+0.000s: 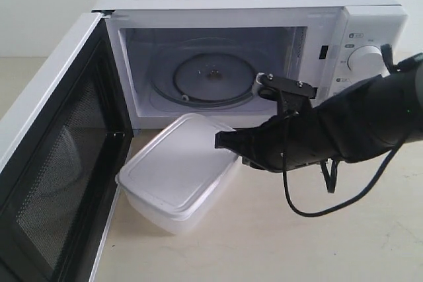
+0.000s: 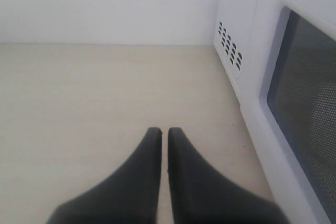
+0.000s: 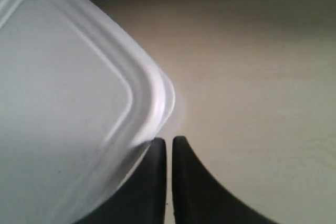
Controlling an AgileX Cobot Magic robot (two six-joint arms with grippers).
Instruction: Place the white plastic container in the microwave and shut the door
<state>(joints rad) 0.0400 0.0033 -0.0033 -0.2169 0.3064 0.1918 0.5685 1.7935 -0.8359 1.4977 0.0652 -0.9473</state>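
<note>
The white plastic container [image 1: 177,171] lies on the table just in front of the microwave [image 1: 244,51], lid on, turned at an angle. The door [image 1: 56,156] hangs wide open to the left, black inner face showing; the glass turntable [image 1: 211,77] is bare. My right gripper [image 1: 219,141] is shut, its tips at the container's right corner; the wrist view shows the fingers [image 3: 169,141] against the container's [image 3: 68,103] rounded edge with nothing between them. My left gripper [image 2: 164,130] is shut and empty, low over the table beside the door's outer face [image 2: 302,103]; the exterior view does not show it.
The beige table [image 1: 277,242] extends in front of and right of the container. A black cable [image 1: 310,209] loops under the right arm. The microwave's dials [image 1: 365,57] sit behind the right arm. The open door blocks the left side.
</note>
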